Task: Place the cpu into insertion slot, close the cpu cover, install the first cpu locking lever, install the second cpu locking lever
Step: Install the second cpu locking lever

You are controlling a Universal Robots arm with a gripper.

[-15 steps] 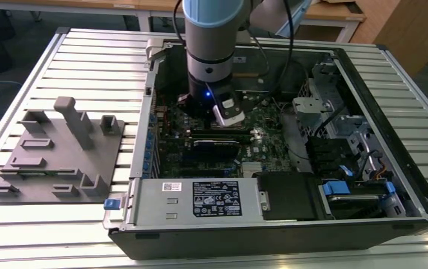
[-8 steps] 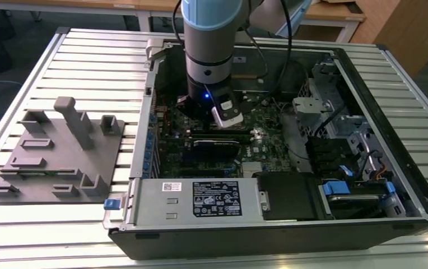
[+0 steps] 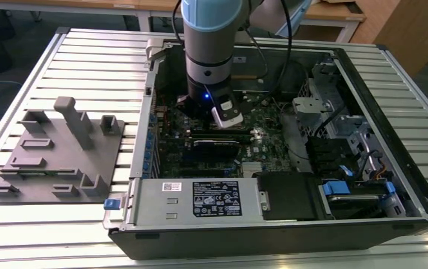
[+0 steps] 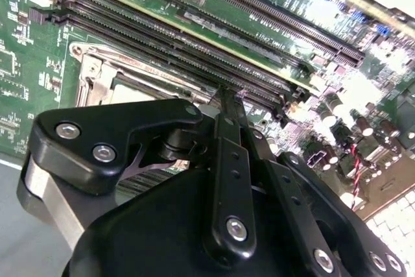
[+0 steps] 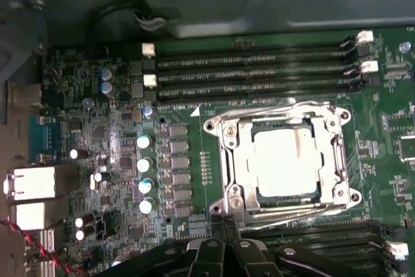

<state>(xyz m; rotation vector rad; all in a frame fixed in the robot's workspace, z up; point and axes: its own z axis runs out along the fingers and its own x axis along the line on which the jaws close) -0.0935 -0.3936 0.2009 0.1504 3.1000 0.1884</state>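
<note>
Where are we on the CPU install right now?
In the first wrist view the cpu sits in the insertion slot and the cpu cover lies flat over it. The gripper is beside the socket, holding nothing visible. I cannot tell whether the locking levers are latched.

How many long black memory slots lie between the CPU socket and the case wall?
4 long black memory slots, side by side; others beyond the silver-rimmed insertion slot may be hidden.

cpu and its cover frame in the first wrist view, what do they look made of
The cpu: dull silver-tan metal top, matte, faintly smudged. The cpu cover: thin bright sheet metal, probably steel, with sharp glints along its edges.
</note>
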